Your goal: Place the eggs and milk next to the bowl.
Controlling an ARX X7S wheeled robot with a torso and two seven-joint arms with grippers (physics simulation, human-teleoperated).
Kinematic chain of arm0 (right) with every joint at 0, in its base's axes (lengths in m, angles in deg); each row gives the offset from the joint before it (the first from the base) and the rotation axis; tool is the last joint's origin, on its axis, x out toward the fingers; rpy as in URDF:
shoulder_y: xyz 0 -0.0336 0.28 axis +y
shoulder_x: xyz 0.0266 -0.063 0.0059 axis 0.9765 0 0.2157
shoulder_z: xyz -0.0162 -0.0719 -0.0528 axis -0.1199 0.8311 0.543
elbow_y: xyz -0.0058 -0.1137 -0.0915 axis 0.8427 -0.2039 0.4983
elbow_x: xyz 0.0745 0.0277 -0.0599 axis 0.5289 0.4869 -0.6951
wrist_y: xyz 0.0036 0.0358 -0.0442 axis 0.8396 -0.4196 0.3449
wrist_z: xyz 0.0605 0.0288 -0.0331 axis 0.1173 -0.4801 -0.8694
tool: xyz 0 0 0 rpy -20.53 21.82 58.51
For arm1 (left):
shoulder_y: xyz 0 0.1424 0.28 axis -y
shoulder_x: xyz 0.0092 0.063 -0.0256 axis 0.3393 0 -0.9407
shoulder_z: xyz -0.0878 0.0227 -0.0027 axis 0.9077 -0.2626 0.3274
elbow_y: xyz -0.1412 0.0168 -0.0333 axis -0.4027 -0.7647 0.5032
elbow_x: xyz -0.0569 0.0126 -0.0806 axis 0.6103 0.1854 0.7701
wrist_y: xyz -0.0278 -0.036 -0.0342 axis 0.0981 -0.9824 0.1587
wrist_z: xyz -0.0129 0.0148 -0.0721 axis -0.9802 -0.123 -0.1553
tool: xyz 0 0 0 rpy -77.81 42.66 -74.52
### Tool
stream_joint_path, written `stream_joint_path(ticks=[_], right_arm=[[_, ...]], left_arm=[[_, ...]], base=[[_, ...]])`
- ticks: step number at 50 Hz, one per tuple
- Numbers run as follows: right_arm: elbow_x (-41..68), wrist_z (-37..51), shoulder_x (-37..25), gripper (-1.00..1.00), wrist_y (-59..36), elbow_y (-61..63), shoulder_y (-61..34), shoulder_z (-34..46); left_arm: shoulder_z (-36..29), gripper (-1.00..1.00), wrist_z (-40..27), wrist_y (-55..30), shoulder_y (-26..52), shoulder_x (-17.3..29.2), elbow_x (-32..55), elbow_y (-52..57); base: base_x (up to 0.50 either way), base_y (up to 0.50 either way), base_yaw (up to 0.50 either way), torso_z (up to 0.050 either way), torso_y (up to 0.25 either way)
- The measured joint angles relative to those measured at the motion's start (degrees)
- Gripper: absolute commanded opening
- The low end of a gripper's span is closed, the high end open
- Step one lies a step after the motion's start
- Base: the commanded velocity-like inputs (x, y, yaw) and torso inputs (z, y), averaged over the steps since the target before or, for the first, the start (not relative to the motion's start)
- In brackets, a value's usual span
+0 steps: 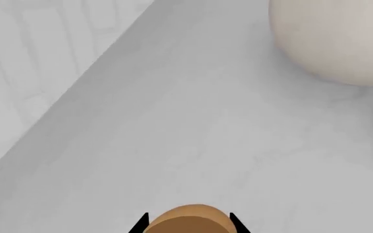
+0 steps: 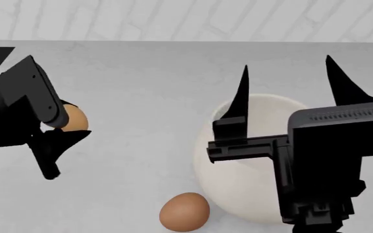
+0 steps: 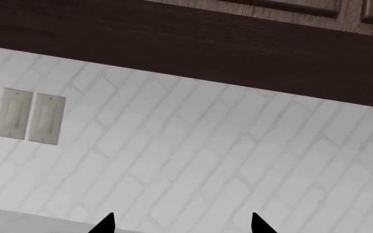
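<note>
My left gripper (image 2: 60, 125) is shut on the smaller pale tan egg (image 2: 75, 119) and holds it over the grey counter, well left of the bowl. In the left wrist view the egg (image 1: 190, 221) sits between the two black fingertips. The larger reddish-brown egg (image 2: 184, 211) lies on the counter against the near left side of the cream-white bowl (image 2: 238, 189), which also shows in the left wrist view (image 1: 342, 39). My right gripper (image 2: 287, 63) is open and empty, raised over the bowl with its fingers pointing at the back wall. The milk carton is out of view.
The grey counter (image 2: 147, 87) runs back to a white brick wall (image 2: 173, 19). The right wrist view shows that wall with two pale outlet plates (image 3: 31, 116) and a dark cabinet underside (image 3: 206, 43) above.
</note>
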Motion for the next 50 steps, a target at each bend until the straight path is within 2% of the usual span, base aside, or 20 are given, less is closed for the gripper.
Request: stream_joint_path(ticks=[11, 30, 50], right_arm=[[0.2, 0.4, -0.4, 1.00, -0.5, 0.3, 0.1, -0.2], [0.4, 0.9, -1.0, 1.00, -1.3, 0.8, 0.0, -0.3], [0.6, 1.5, -1.4, 1.00, -1.7, 1.2, 0.1, -0.6]], left_arm=[[-3.8, -1.00, 8.1, 13.0, 2.1, -5.9, -5.6, -11.0], [-6.7, -1.00, 15.4, 32.8, 3.6, -15.7, -11.6, -29.9], [-7.4, -1.00, 19.9, 43.9, 3.6, -23.4, -13.1, -42.9]], base=[[0.00, 0.00, 0.00, 0.000, 0.000], [0.00, 0.00, 0.00, 0.000, 0.000], [0.00, 0.00, 0.00, 0.000, 0.000]])
